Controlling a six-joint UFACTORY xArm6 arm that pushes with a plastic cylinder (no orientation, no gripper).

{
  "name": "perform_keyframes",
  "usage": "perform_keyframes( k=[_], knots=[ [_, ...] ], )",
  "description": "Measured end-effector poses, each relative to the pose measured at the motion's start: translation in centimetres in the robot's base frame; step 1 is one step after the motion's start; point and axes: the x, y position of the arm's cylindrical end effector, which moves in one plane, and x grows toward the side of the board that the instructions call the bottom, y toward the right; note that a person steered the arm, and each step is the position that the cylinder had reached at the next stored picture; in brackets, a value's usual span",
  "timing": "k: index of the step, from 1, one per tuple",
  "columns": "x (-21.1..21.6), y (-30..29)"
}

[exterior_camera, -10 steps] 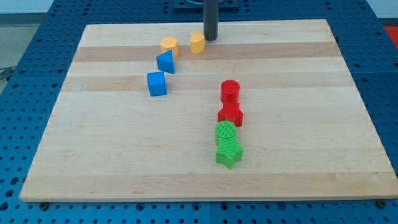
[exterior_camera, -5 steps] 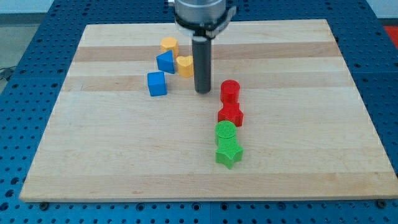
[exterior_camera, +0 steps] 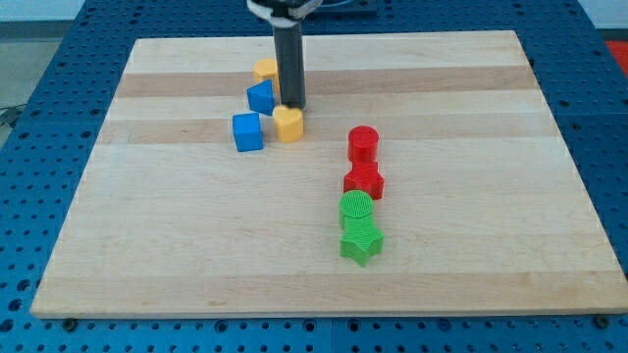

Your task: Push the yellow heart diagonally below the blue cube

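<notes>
having shifted left, my tip [exterior_camera: 291, 105] seemingly touches yellow heart [exterior_camera: 287, 125].

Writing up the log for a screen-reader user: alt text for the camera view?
My tip sits just above the yellow heart, which lies right of the blue cube on a wooden board. A blue block and yellow block sit above; two red and two green blocks line up lower right.

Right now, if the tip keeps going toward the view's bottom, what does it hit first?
My tip sits at the top edge of the yellow heart, apparently touching it, so the heart comes first. The blue cube lies off to the view's left.
</notes>
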Motion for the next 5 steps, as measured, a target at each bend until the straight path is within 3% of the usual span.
perform_keyframes(
  k=[5],
  knots=[
    [4.3, 0.0]
  ],
)
